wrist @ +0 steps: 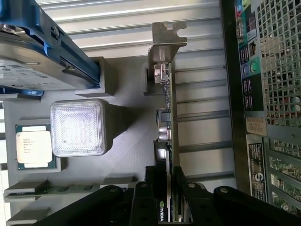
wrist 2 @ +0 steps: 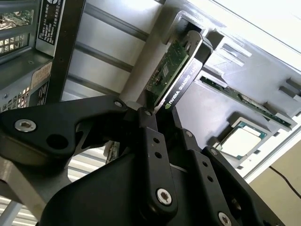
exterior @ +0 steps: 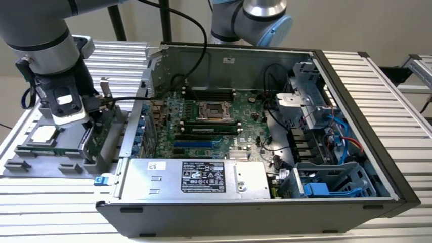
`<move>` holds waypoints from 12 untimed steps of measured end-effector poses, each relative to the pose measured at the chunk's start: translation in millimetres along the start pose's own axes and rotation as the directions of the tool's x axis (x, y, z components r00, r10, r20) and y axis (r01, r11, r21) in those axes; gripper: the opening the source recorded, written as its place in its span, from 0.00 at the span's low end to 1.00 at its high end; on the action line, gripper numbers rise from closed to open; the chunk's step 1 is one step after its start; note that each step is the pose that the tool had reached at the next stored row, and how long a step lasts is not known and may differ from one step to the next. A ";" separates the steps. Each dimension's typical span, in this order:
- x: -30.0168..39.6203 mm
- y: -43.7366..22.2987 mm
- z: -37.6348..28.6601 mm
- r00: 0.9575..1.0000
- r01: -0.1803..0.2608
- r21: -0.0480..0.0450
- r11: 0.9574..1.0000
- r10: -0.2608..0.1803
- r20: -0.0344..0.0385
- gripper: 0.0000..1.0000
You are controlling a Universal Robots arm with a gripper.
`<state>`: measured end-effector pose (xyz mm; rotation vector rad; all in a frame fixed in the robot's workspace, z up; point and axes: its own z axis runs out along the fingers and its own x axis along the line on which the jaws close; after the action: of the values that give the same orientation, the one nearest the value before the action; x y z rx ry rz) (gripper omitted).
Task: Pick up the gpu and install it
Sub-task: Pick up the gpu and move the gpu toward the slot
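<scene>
Gripper [wrist: 165, 200] clamped on the gpu [wrist: 167, 117], with one black finger [wrist 2: 149, 136] against each face of the card, as seen in both wrist views. Gpu upright on its edge in a slot of the gray tray [wrist: 127, 155]. Outside the case [exterior: 270, 212], just beside it on the exterior view's left, under the arm's wrist.

Thin, flat green card. Edge-on in the first wrist view, with small silver connectors along that edge. Silver metal bracket [wrist: 165, 42] at the end away from the gripper, standing wider than the card and bent over at its tip. Black cooler [wrist 2: 181, 82] on one face, pale lettering along it. Bare green board with small chips on the other face, plain in the second wrist view.

By count:
- One gpu, held.
- Two fingers on the gripper.
- One tray, gray, with molded recesses.
- One CPU [wrist: 34, 149], lying flat in a square recess of the tray, well apart from the gpu.
- One memory stick [wrist 2: 244, 101], narrow and green, on edge in its own tray slot beside the CPU.
- One hard drive [wrist: 33, 52], silver with blue rails, at the tray's far side from the case.
- One case, open with its motherboard exposed.
</scene>
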<state>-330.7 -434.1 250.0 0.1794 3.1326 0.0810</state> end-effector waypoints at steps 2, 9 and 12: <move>0.1 0.0 -0.6 1.000 0.000 0.000 1.000 0.000 0.000 0.00; 0.2 0.2 -3.4 1.000 0.000 0.000 1.000 0.000 0.000 0.00; 0.2 0.2 -4.3 1.000 0.000 0.000 1.000 0.000 0.000 0.00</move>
<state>-331.0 -434.1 254.3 0.1795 3.1327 0.0809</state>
